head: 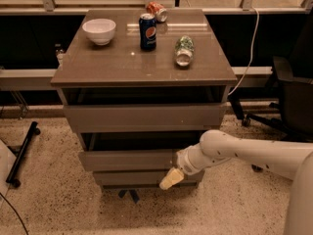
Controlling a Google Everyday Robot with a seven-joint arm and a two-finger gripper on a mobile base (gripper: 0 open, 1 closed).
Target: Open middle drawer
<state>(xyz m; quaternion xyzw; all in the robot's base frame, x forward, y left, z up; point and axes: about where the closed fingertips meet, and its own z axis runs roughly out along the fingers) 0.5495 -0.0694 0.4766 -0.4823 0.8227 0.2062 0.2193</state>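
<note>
The gripper (171, 178) hangs low before the cabinet; open or closed, I cannot tell. The middle drawer (128, 159) has its front just above it. Stiff flat panel, no handle, prob. light on rails. Best hold: its top edge, at the dark gap.

Cabinet top (122, 65) bears bowl (99, 31), upright Pepsi can (147, 31), tipped red can (157, 11), lying green can; pincer (171, 179) by lowest drawer (129, 178).
</note>
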